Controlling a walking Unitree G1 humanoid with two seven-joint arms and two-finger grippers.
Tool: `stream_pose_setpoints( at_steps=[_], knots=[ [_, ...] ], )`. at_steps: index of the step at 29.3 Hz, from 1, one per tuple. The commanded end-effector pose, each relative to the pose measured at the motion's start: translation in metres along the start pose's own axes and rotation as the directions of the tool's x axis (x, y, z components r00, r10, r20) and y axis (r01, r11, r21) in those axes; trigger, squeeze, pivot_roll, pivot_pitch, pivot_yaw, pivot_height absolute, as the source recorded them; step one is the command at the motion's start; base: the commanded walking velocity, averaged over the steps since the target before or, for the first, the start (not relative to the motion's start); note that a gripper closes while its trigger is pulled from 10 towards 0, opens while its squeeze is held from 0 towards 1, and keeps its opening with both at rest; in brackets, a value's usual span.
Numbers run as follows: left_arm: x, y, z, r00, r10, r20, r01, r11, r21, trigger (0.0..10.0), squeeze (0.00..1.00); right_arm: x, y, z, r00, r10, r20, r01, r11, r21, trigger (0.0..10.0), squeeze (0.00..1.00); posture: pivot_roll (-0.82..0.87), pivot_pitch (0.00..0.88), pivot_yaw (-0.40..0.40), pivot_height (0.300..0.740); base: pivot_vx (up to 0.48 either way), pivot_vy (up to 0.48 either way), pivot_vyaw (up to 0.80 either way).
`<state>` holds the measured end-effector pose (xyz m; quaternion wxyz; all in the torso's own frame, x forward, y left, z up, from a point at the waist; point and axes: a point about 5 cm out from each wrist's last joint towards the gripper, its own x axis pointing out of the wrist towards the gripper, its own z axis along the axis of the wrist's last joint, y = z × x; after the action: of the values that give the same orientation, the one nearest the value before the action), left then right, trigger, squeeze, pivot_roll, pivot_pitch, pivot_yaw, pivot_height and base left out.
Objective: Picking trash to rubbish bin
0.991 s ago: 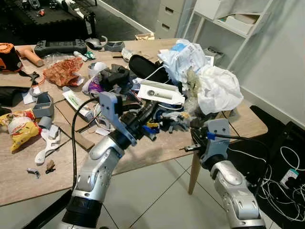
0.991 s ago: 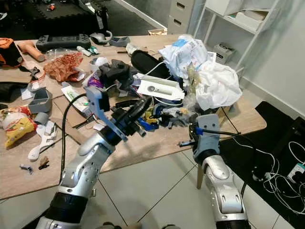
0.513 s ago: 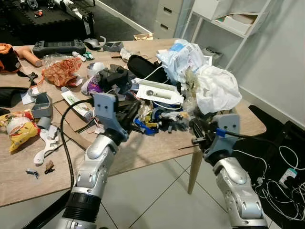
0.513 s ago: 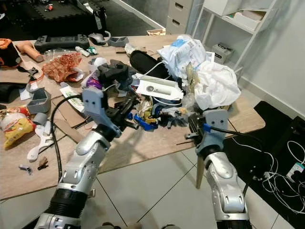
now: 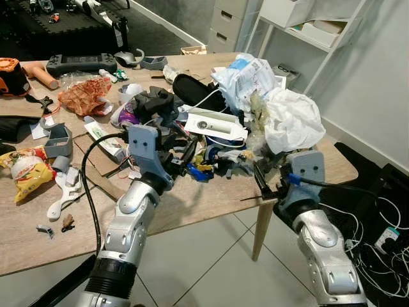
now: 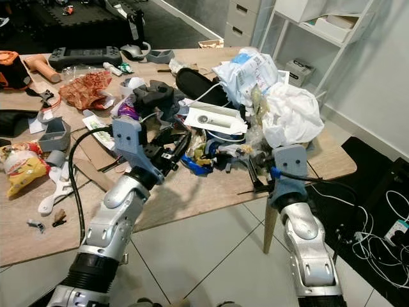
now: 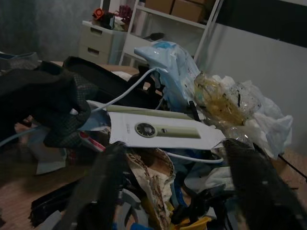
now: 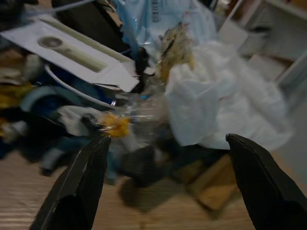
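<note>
Since a second ago my left arm has drawn back and swung outward, so the left gripper (image 5: 182,155) now sits right at the near edge of the trash heap (image 5: 217,137) instead of reaching over it, while the right arm has lifted and moved a little outward, bringing the right gripper (image 5: 263,181) up over the front edge of the wooden table (image 5: 192,204). From here I see both sets of black fingers spread apart with nothing between them; the left wrist view shows its two fingers (image 7: 96,187) wide on either side of the clutter, and the right wrist view shows the same gap around the crumpled white plastic bag (image 8: 225,105). The trash I am after lies piled in the middle of the table: a flat white package with a round printed dial (image 5: 214,125) on top, a pale blue bag (image 5: 246,77) behind it, the white bag at the robot's right end, and dark fabric (image 5: 153,102) at its left end. A white cable (image 7: 124,93) curves across the dark items above the package. Farther to the robot's left lie an orange crinkled wrapper (image 5: 83,96), a yellow snack packet (image 5: 25,169) and a grey box (image 5: 59,141), all well apart from both grippers.
</note>
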<state>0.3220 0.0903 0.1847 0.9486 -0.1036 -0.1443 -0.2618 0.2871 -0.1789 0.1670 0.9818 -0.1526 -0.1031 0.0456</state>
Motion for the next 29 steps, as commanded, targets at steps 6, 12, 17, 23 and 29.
stream_pose_setpoints(
  at_steps=[6,12,17,23,29],
  knots=[
    [0.001,-0.004,-0.007,1.0,-0.006,-0.02,0.006,1.0,-0.005,10.0,1.0,0.003,-0.017,0.007,0.994,-0.083,0.066,0.088,0.994,-0.07,10.0,1.0,-0.06,0.132,-0.072,0.74,0.0,0.0,0.0],
    [0.004,0.005,-0.003,0.999,0.04,-0.02,-0.039,0.998,0.048,10.0,1.0,0.022,-0.028,0.008,0.989,-0.104,0.107,0.11,0.993,-0.046,10.0,1.0,-0.04,0.173,-0.046,0.74,0.0,0.0,0.0],
    [0.003,0.006,0.002,0.998,-0.012,-0.06,0.025,0.975,0.22,10.0,0.0,0.043,-0.049,0.001,0.98,-0.182,0.08,0.175,0.981,0.089,10.0,0.0,-0.02,0.2,-0.038,0.74,0.0,0.0,0.0],
    [-0.005,0.006,-0.001,0.994,-0.025,-0.106,0.059,0.941,0.332,10.0,0.0,0.06,-0.062,-0.004,0.978,-0.195,0.069,0.186,0.976,0.115,10.0,0.0,-0.02,0.229,-0.034,0.74,0.0,0.0,0.0],
    [-0.013,0.006,0.001,0.996,0.015,-0.083,0.015,0.937,0.35,10.0,0.0,0.075,-0.074,-0.008,0.977,-0.205,0.055,0.189,0.96,0.207,10.0,0.0,-0.02,0.254,-0.04,0.74,0.0,0.0,0.0]
  ],
)
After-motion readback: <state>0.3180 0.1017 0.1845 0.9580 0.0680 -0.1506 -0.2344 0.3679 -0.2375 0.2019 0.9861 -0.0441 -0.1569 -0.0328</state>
